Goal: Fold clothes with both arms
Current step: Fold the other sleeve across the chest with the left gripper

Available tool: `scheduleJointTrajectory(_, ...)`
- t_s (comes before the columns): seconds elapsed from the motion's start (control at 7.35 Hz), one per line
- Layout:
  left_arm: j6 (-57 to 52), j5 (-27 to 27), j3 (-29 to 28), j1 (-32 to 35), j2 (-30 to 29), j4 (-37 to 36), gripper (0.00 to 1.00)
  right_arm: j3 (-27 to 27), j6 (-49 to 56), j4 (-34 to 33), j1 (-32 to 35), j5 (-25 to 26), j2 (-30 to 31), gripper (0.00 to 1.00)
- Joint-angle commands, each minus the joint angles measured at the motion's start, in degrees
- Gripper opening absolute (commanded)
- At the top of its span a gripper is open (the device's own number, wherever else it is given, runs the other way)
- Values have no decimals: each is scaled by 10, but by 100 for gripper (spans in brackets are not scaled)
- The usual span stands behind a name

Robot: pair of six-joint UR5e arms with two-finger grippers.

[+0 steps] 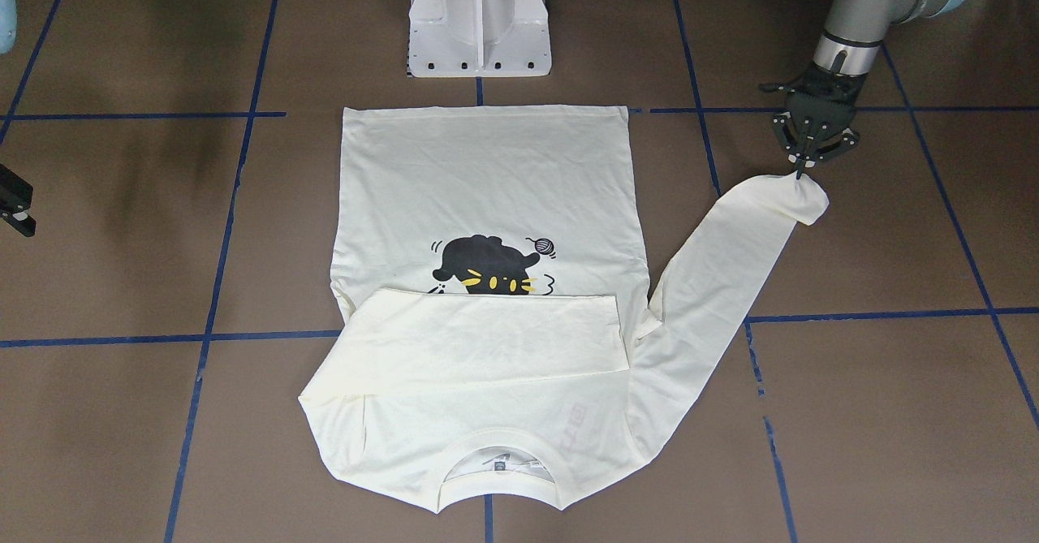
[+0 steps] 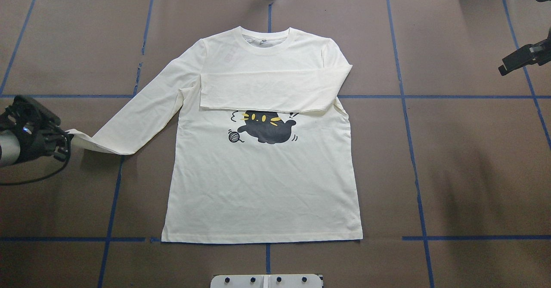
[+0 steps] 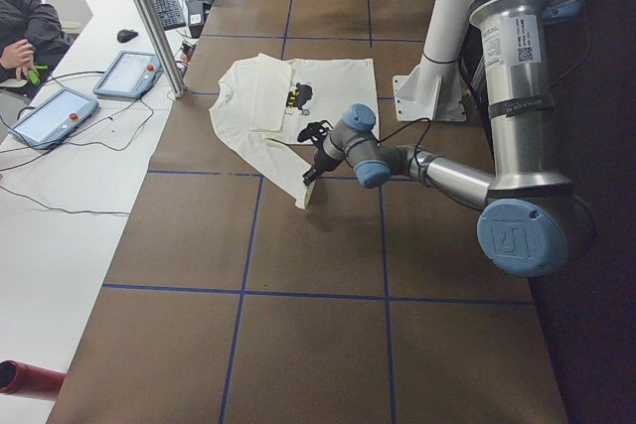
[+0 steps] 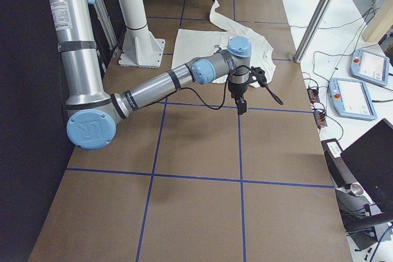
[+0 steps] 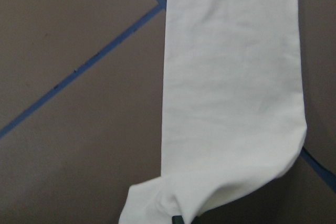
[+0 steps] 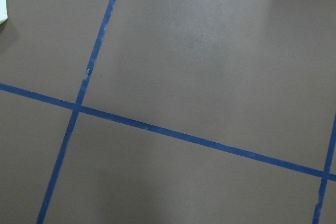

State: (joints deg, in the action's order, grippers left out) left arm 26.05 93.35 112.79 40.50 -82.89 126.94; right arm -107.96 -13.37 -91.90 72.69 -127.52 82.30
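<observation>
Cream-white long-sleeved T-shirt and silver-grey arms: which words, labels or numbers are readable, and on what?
Nothing can be read with certainty.
Cream-white long-sleeved T-shirt: faint pinkish marking near the collar, unreadable.
White neck tag: too small.
White sticker on the silver-grey left arm: too small.

The right tool [image 2: 503, 69] is cut off at the edge of the overhead view and again in the front view, so how its jaws stand cannot be told (its own wrist camera shows only tabletop [image 6: 210, 51]). The left tool [image 1: 802, 171] pinches the left sleeve [image 1: 730, 267] at the cuff, and its wrist view shows only a dark sliver of it. The folded sleeve [image 2: 267, 85] hides the top of the cat print [image 2: 267, 131].
</observation>
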Motion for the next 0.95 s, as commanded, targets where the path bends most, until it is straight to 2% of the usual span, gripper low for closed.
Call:
scheduleJointTrajectory(0.0,-13,12,-6,53,-220,-229,0,18,87,-32,43,-10,10,100)
scheduleJointTrajectory(0.14,-11,10,-12,58,-319,-331,0,18,119,-55,63,-15,9,100)
scheduleJointTrajectory(0.27,2,9,-29,58,-377,-361,0,18,122,-58,70,-15,11,100)
scheduleJointTrajectory(0.41,47,8,-79,56,-443,-363,0,18,122,-59,71,-14,11,100)
scheduleJointTrajectory(0.54,97,5,-157,55,-528,-363,0,18,122,-59,73,-14,12,100)
scheduleJointTrajectory(0.68,128,-39,-207,51,-583,-362,0,18,122,-58,73,-14,13,100)
scheduleJointTrajectory(0.82,149,-113,-258,0,-624,-359,0,18,121,-58,73,-14,13,100)
